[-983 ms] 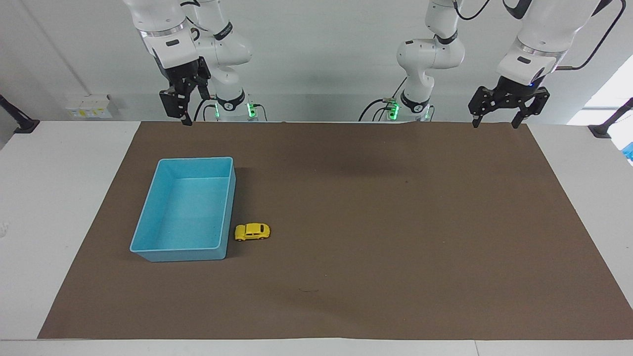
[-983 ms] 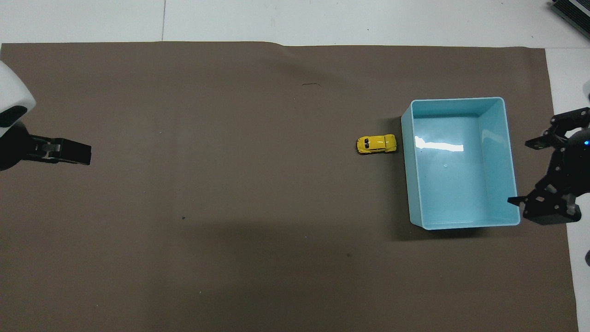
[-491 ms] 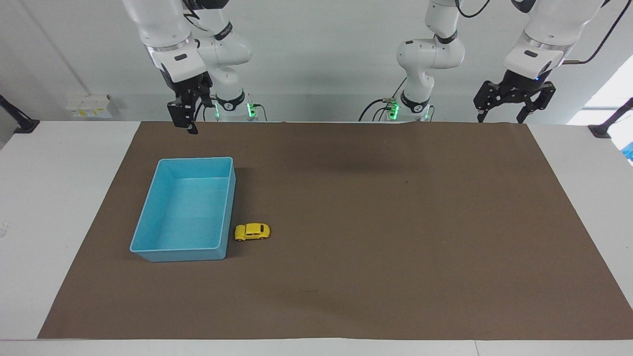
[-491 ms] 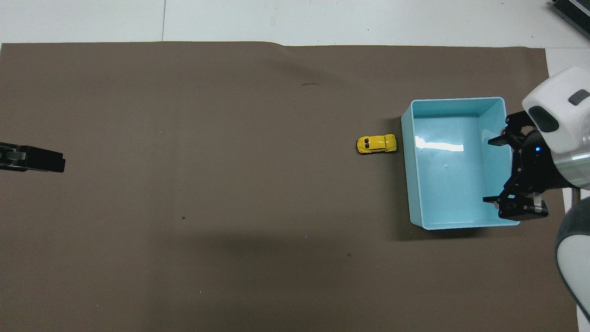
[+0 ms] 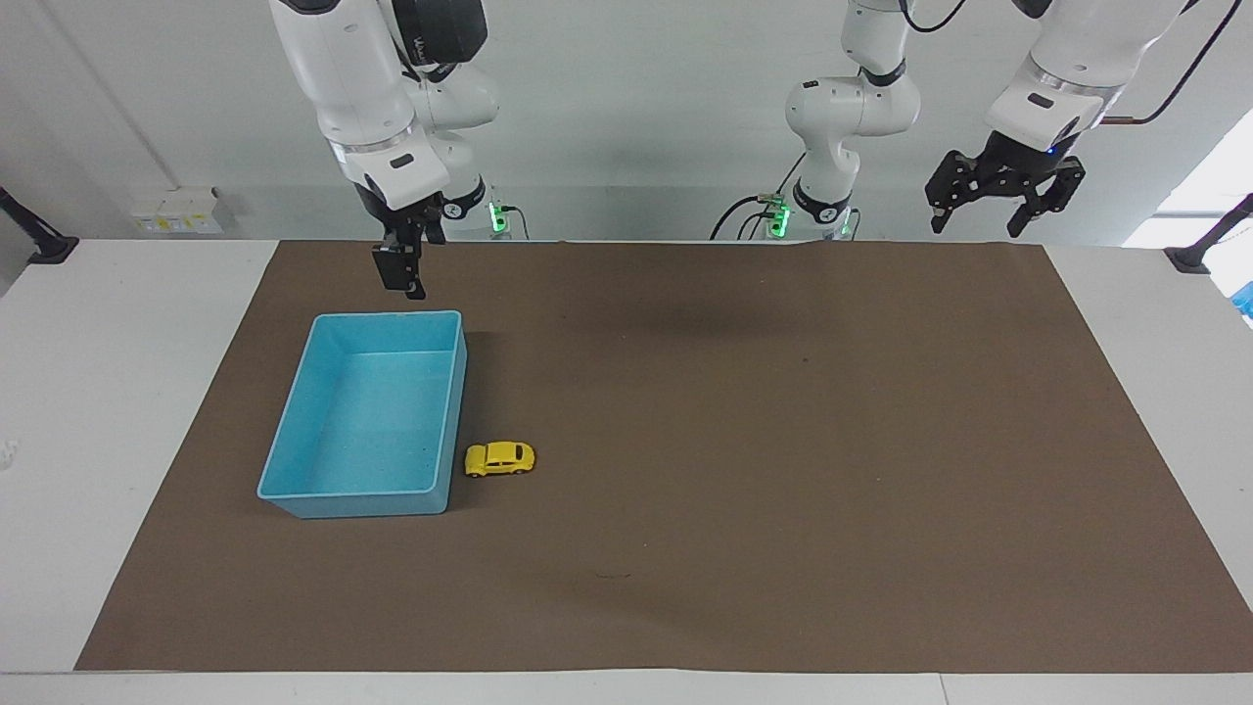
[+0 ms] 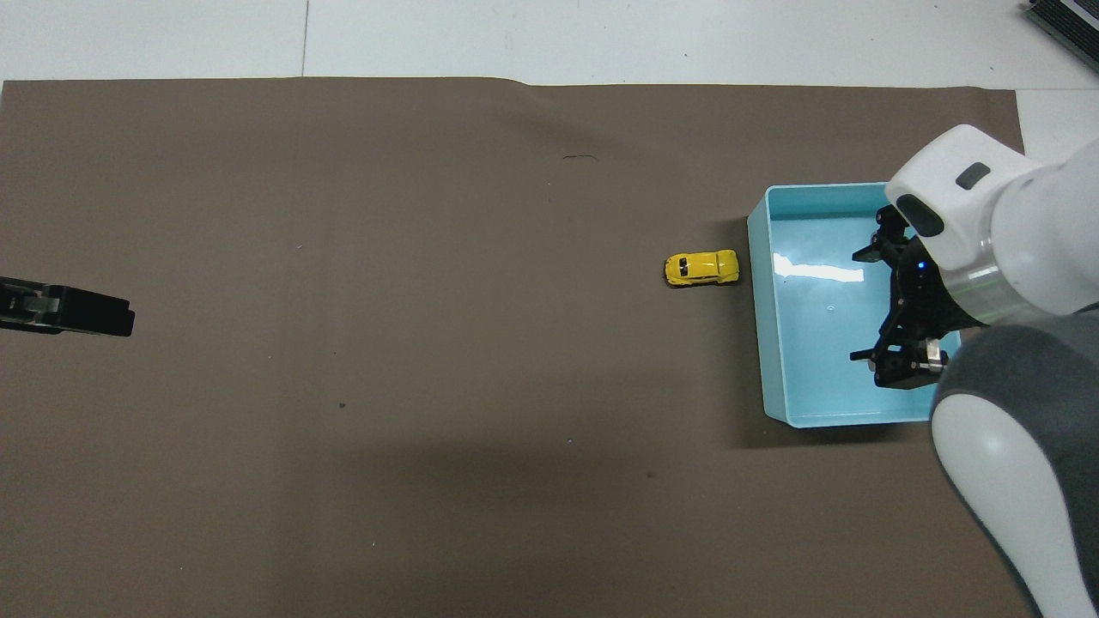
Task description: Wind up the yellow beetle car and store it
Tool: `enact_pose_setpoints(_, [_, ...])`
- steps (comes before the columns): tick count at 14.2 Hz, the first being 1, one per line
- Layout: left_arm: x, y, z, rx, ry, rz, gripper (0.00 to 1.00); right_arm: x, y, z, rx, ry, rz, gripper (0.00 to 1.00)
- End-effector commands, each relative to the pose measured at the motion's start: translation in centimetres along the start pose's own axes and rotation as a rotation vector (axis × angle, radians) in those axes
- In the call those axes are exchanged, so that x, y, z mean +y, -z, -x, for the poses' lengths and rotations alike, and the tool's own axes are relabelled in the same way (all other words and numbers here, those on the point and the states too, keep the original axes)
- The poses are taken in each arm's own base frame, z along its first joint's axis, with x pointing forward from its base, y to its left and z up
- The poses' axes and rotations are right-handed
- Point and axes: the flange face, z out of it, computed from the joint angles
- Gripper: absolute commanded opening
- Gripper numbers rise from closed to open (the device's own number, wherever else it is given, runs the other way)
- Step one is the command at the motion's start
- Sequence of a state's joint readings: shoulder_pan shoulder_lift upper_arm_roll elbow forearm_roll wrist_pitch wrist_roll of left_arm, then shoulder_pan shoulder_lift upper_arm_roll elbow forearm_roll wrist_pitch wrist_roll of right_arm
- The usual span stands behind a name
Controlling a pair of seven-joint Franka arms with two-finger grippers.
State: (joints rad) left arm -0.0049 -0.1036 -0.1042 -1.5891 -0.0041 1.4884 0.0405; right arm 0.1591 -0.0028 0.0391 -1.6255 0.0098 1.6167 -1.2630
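Yellow beetle car (image 5: 499, 458) sits on its wheels on the brown mat (image 5: 783, 470), just beside the long wall of the blue tray (image 5: 294, 431), at the tray corner farther from the robots, toward the right arm's end of the table (image 5: 108, 392). Car and tray look apart, small gap. Nothing in the tray.

Right gripper (image 5: 409, 279) is up in the air, over the tray's edge nearest the robots in the facing view; the overhead view shows it over the tray interior (image 6: 876, 313). Fingers spread, released, grasping nothing.

Left gripper (image 5: 977, 222) hangs high over the mat corner at the left arm's end, well apart from the car; fingers (image 5: 936, 223) spread wide, nothing in them. In the overhead view only one dark tip shows at the edge (image 6: 86, 311).
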Motion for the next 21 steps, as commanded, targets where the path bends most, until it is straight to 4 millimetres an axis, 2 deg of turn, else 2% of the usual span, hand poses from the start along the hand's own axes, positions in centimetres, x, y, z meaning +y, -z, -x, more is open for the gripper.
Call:
enact_pose_setpoints(1, [0.7,0.1,0.1,-0.016,-0.022,0.018,1.0,-0.2,-0.1,0.1,0.019,0.03,0.007,1.0])
enact_pose_setpoints(5, [0.3,0.4,0.2,-0.009,-0.016,0.012,1.0,1.8,-3.7,-1.4,0.014,0.09,-0.013,1.0])
enact_pose_setpoints(8, [0.0,0.5,0.3,-0.004,-0.009,0.02,1.0,2.7,-5.0,-1.7,0.015,0.111,-0.014,1.0])
enact_pose_setpoints(14, [-0.4,0.3,0.1,0.008,0.007,0.038,1.0,5.1,-9.3,-2.5,0.018,0.112,-0.013,1.0])
enact_pose_setpoints(16, [-0.4,0.4,0.0,0.017,0.002,0.036,1.0,5.4,-10.6,-2.5,0.019,0.112,-0.011,1.0])
enact_pose_setpoints(19, [-0.4,0.4,0.2,0.015,0.009,0.036,1.0,5.5,-11.4,-2.5,0.019,0.116,0.001,1.0])
enact_pose_setpoints(21, [-1.0,0.4,0.2,0.014,0.012,0.035,1.0,5.8,-12.4,-2.6,0.019,0.122,0.008,1.0])
